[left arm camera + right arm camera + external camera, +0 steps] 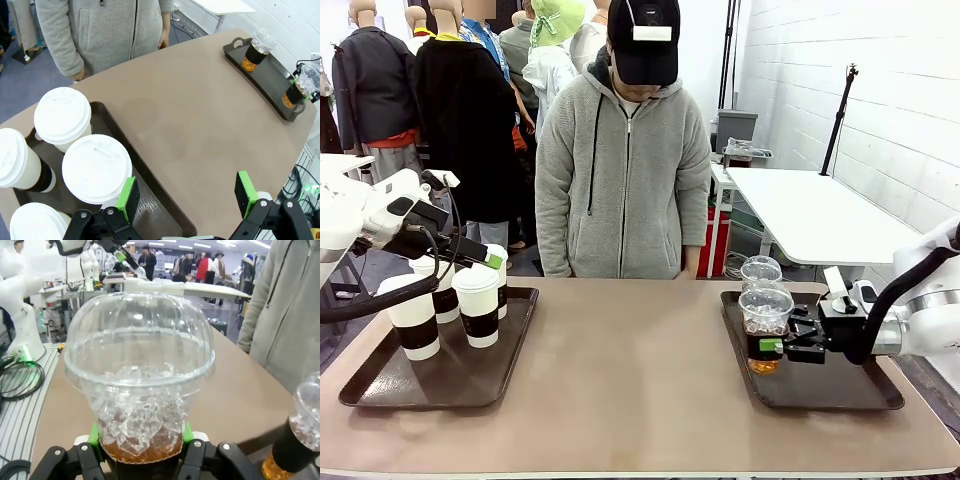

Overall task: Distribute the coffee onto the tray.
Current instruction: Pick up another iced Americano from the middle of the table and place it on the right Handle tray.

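Clear glossy plastic dome cup (139,385); matt paper cups (96,170) w/ lids.

Light: bright, even, from ceiling lamps overhead.
Shadows: soft and short under the cups on the desk (640,370).
Glare: small highlights on the clear dome lid (140,335).
Distortion: wrist views bend toward the edges.
Focus: background beyond the lid, at 12 o'clock, slightly soft.

Your front camera sits at the near side of the table (640,400) and looks across it at the person (623,160) on the far side. Your left wrist camera looks down from above the left tray (150,195), across the table to the right tray (265,82). Your right wrist camera is very close to an iced cup (140,385) and faces left. All views share the tabletop.
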{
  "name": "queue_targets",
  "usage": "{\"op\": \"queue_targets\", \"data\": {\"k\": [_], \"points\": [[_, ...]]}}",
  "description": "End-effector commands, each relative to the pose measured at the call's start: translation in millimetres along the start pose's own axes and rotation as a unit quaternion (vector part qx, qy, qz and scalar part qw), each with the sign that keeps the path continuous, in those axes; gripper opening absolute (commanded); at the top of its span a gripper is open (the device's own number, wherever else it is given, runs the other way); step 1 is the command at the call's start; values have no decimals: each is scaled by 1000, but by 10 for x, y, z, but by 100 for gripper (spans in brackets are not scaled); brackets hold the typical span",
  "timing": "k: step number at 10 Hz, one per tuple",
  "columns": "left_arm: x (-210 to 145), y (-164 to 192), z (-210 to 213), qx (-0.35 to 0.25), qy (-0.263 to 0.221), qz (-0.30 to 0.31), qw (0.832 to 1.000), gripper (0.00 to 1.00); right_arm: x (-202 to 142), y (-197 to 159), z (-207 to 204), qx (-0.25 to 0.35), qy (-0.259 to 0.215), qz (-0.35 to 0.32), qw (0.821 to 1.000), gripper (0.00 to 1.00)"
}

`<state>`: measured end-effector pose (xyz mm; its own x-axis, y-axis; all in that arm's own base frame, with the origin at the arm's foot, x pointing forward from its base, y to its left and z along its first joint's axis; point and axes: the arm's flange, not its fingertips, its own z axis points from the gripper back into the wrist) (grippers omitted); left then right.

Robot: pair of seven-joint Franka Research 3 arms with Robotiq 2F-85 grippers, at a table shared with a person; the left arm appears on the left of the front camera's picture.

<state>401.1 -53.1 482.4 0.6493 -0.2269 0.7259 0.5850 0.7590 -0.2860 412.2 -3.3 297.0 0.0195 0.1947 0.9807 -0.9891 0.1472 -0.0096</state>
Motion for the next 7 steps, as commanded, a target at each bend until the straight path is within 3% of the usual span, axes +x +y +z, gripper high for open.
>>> {"op": "queue_targets", "data": {"k": [1,7], "points": [[-7,44,-34,-9,-7,-8,1000,100,-80,-129,136,8,-12,27,1000,65],[-7,44,-34,-9,-7,-8,1000,100,-468,-191,365,-5,-35,32,999,65]]}}
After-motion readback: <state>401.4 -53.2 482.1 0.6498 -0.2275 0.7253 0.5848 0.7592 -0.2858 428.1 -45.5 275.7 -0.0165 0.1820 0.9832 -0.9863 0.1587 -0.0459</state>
